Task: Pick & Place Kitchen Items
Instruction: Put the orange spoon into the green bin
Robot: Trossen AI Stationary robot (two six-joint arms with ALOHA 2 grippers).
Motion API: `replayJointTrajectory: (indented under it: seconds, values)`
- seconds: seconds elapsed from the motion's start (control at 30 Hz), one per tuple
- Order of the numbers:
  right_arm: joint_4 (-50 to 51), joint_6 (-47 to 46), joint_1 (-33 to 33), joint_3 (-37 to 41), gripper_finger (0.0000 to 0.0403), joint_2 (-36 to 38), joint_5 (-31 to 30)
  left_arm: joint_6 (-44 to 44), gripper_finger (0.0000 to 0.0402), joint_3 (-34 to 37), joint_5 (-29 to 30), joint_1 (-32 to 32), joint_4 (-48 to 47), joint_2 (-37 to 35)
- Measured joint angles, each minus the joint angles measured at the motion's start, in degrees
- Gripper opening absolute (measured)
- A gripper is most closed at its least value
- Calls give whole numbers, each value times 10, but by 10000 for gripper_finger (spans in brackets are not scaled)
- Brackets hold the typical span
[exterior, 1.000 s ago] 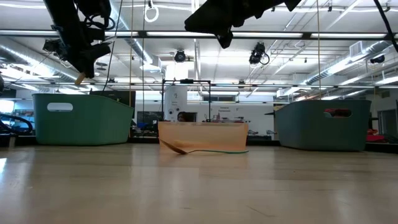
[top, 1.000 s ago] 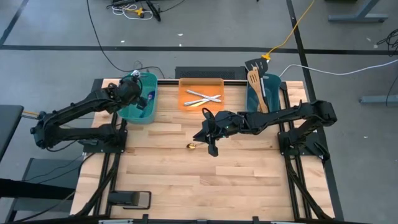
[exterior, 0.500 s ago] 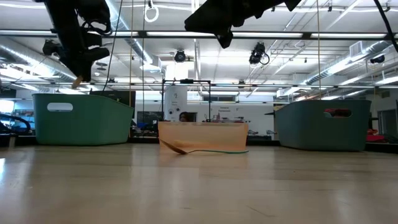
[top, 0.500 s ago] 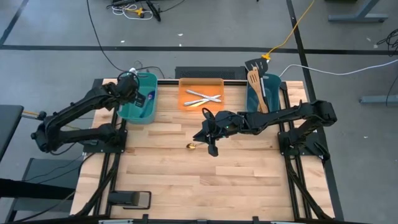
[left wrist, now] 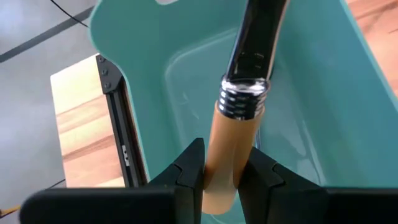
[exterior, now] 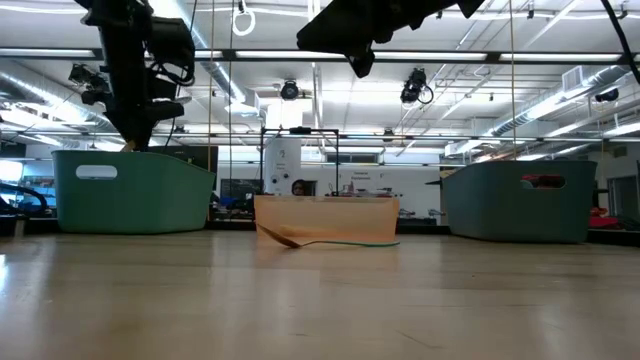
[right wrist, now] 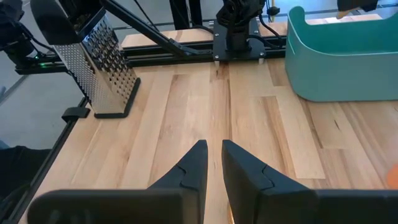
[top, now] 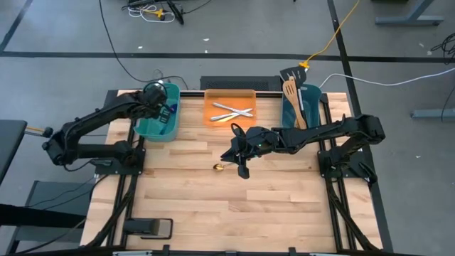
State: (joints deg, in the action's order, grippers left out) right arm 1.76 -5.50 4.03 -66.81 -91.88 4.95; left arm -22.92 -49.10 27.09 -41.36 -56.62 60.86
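Observation:
My left gripper (top: 158,97) hangs over the left teal tub (top: 169,126) and is shut on a utensil with a pale wooden handle, a silver ferrule (left wrist: 244,99) and a black fore part (left wrist: 258,37). In the low view the left gripper (exterior: 130,125) stands just above the tub's rim (exterior: 100,152). A gold spoon (top: 220,167) lies flat on the table; it also shows in the low view (exterior: 292,240). My right gripper (top: 244,169) hovers high above the table, just right of the spoon. It is empty, its fingers (right wrist: 198,163) shut but for a narrow slit. My left gripper pinches the utensil's wooden handle (left wrist: 225,146) between its two fingers, below the silver ferrule. The fingers come from above, pointing down into the tub. The utensil runs on past the fingertips, its black part up above the tub's rim. It is clear of the table.
An orange tray (top: 213,96) at the far middle holds silver cutlery (top: 232,110). The right teal tub (top: 311,96) holds wooden spatulas (top: 291,96) and a black turner. A metal grater (right wrist: 102,68) stands near the table's near left edge.
My left gripper has moved a little farther over the left tub and down toward its rim. It has turned a little but is still slanted, and the utensil has gone down with it.

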Motion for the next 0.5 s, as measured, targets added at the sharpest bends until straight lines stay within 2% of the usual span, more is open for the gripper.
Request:
replayJointTrajectory:
  seconds: [0.5]
  values:
    - [0, 0, 0, 0, 58, 0, 0, -15, 70, 0, -34, -39, -37, 52]
